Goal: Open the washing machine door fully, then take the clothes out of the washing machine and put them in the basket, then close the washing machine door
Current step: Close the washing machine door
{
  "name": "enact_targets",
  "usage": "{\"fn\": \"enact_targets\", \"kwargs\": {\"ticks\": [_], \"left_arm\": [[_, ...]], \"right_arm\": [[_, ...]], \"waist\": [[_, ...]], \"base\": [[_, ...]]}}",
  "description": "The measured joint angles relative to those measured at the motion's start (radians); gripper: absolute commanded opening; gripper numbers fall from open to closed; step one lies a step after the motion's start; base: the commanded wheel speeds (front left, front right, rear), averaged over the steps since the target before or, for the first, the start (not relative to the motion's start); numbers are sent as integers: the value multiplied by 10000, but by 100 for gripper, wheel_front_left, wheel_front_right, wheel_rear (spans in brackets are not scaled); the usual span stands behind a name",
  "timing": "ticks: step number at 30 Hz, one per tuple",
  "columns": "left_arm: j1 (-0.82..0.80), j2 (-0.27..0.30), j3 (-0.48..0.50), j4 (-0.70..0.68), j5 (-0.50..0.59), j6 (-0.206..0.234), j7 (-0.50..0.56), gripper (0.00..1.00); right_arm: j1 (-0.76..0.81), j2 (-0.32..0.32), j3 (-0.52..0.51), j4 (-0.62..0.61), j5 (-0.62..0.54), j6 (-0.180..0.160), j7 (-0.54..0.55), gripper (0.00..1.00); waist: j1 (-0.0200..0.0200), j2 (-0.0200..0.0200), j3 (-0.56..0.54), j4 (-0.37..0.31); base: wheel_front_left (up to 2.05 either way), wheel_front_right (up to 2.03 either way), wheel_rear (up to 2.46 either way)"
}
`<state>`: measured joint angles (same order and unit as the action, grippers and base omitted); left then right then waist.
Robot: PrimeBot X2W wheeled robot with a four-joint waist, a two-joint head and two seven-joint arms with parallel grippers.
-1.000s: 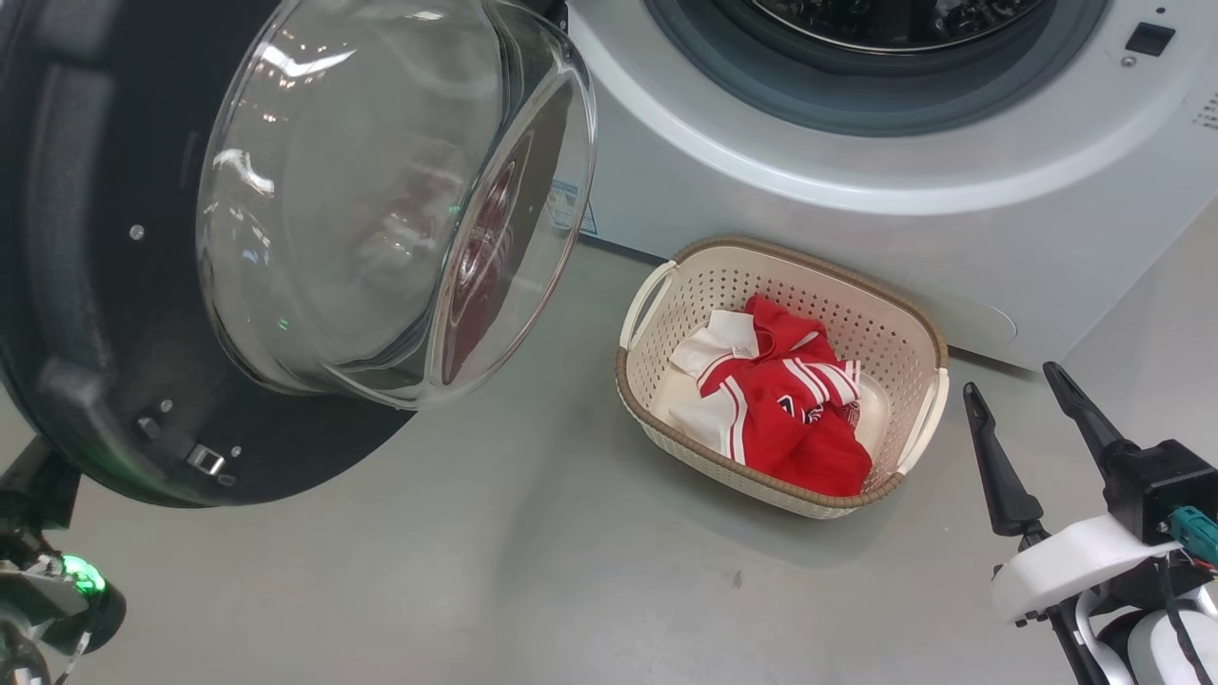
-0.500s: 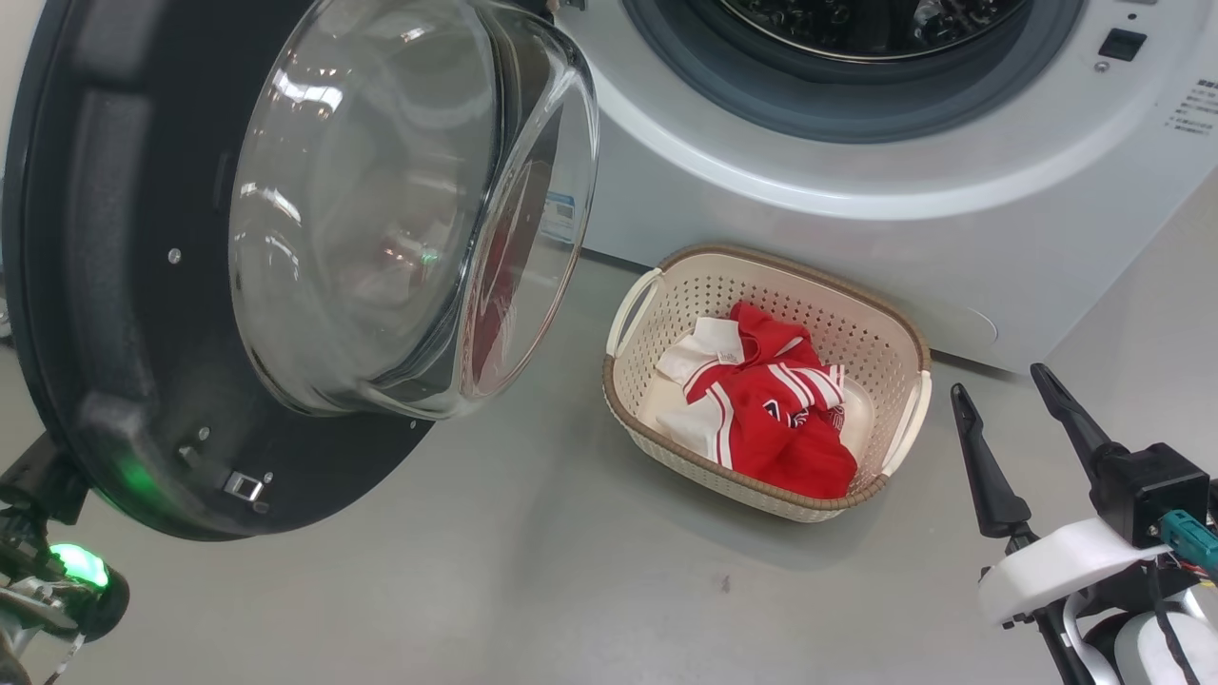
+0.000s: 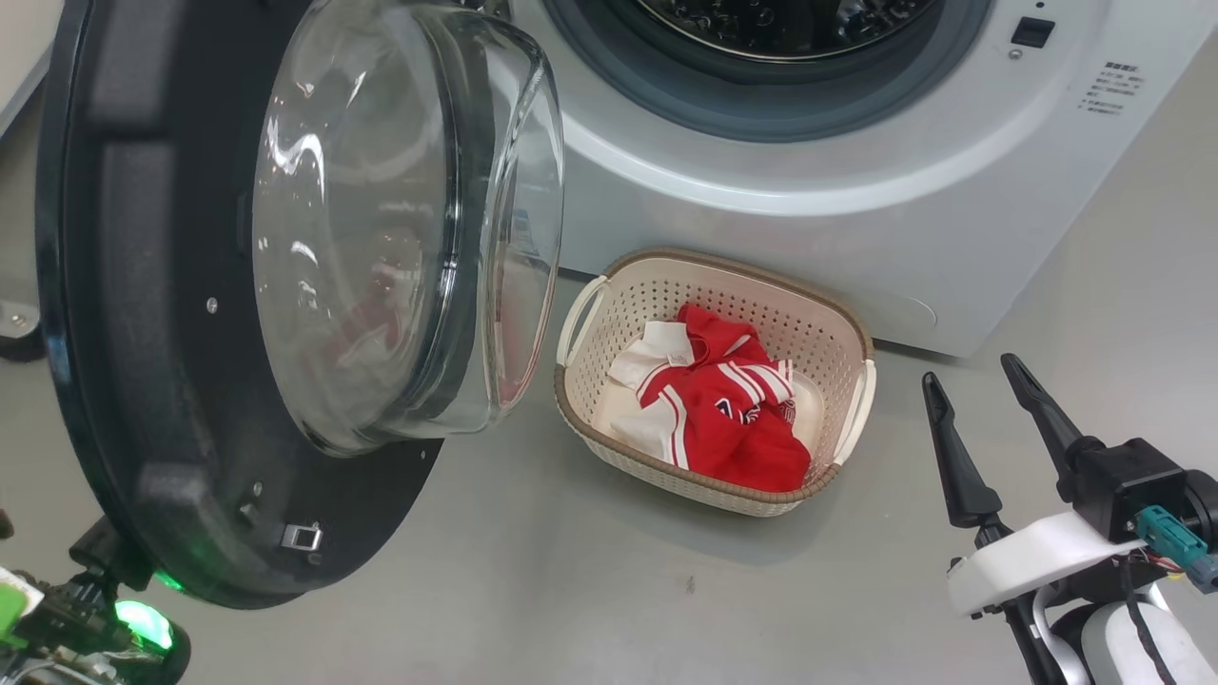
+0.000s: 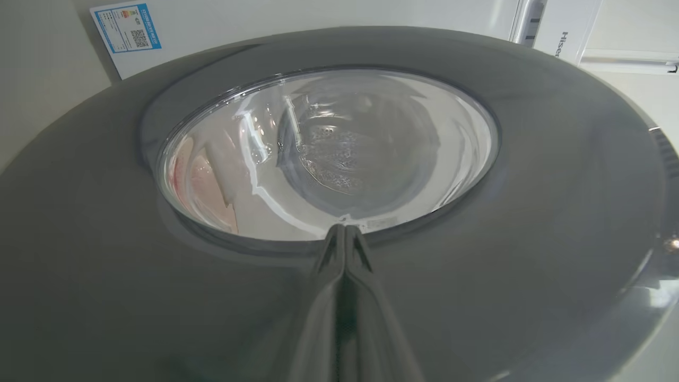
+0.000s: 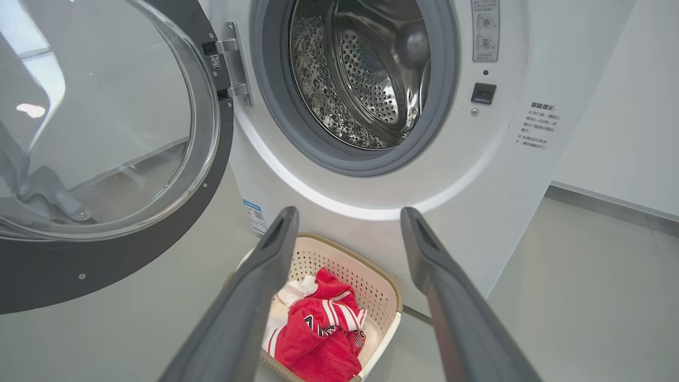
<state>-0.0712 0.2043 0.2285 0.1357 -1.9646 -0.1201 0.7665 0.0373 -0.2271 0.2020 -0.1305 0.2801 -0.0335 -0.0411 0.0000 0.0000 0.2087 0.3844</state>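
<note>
My left gripper (image 4: 345,229), shut on nothing, had its tips against the door's (image 4: 557,185) outer face, the window (image 4: 329,154) at 12 o'clock. It was the nearer arm; my right gripper (image 3: 969,373) hung open. Clothes (image 3: 723,419) lay in the basket (image 3: 709,480). At 1 o'clock lettering (image 4: 565,45) read "Hise"; at 11, a blue QR label (image 4: 125,27).

glossy glass door (image 3: 381,228), perforated steel drum (image 5: 366,74), plastic basket (image 3: 590,433)

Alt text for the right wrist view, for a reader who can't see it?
The open right pincer points at the washing machine, its steel drum empty. Red-and-white clothes lie in the cream basket below; the washing machine door stands open at left.
</note>
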Motion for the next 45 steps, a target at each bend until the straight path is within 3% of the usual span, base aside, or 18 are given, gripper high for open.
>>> {"fn": "enact_targets", "kwargs": {"ticks": [15,45], "left_arm": [[808,-894,-69,-1530,244,-2,556,0],[1355,-1358,-366,-2410,1453,-2,593,0]], "right_arm": [[-424,378,201,447,46,15,-487,100],[-768,1106,510,1547,357,136,-1400,100]], "waist": [[0,0,26,-1054],[0,0,61,-4280]], "base": [[0,0,0],[0,0,0]]}}
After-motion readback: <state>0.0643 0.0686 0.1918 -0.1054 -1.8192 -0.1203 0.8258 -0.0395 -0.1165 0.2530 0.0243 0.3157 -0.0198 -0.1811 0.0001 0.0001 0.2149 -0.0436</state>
